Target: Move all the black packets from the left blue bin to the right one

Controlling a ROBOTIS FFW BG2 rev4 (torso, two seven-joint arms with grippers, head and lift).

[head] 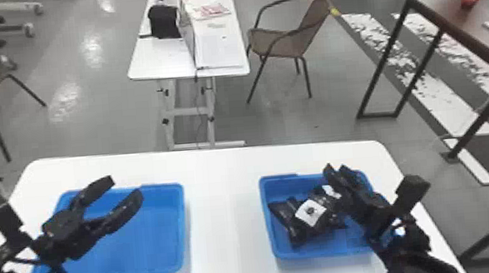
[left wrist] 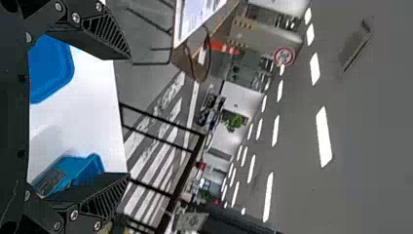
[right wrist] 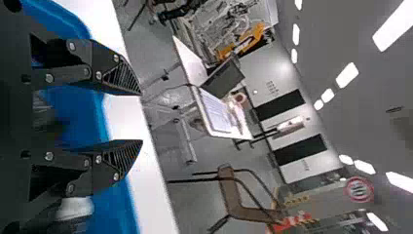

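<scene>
While black packets (head: 310,213) lie in the right bin (head: 323,252), your right hand (head: 336,167), released, hangs over its right side, nearest them. Left hand (head: 125,186) well left, also released.

A white desk (head: 224,210) with rounded far corners spreads across the lower part of the head view. Directly on it, the left blue bin (head: 139,246) sits at the lower left of the frame and the right blue bin (head: 307,251) at the lower right (both open-topped), well apart.
</scene>
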